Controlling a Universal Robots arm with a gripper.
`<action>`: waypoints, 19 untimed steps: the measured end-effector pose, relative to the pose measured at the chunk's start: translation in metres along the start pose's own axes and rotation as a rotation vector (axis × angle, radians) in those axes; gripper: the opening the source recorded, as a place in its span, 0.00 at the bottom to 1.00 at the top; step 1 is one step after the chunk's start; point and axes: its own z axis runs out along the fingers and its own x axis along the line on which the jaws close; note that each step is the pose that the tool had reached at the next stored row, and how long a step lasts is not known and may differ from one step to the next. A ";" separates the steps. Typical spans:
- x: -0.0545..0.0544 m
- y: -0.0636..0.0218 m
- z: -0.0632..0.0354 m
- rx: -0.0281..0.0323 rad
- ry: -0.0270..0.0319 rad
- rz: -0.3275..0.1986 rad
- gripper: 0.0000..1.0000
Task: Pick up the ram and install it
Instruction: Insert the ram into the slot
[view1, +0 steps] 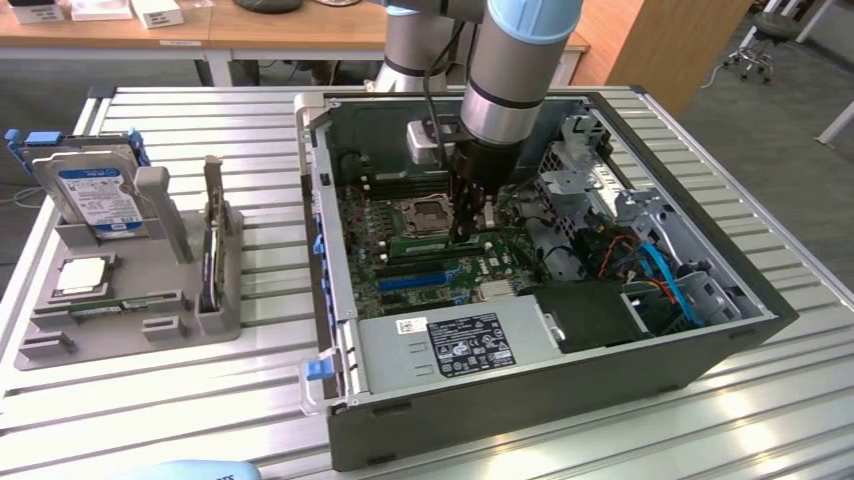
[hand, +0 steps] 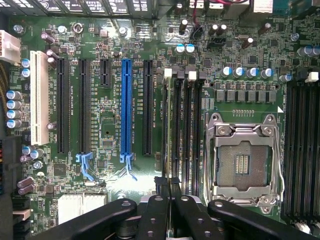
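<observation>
My gripper (view1: 467, 232) reaches down into the open computer case (view1: 694, 350), just above the motherboard (view1: 427, 275) and beside the empty processor socket (view1: 424, 213). In the wrist view the black fingers (hand: 161, 210) meet at the gripper (hand: 170, 184), shut on a thin stick seen edge-on. That stick is the ram (hand: 167, 125). It runs along the outermost memory slot, in line with that slot's white clip (hand: 167, 73), next to the socket (hand: 242, 162). How deep the ram sits in the slot I cannot tell.
A grey parts holder (view1: 174, 330) at the exterior view's left carries a hard drive with a blue label (view1: 94, 195), a square silver chip (view1: 83, 275) and a thin upright board (view1: 214, 240). Inside the case are a power supply (view1: 454, 345), drive cage (view1: 587, 170) and cables (view1: 661, 270).
</observation>
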 end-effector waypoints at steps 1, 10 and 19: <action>0.000 0.0000 0.0003 0.0000 0.0000 0.000 0.12; 0.000 -0.0001 0.0049 -0.0001 0.0003 -0.001 0.12; 0.000 -0.0001 0.0057 -0.0001 0.0002 -0.001 0.13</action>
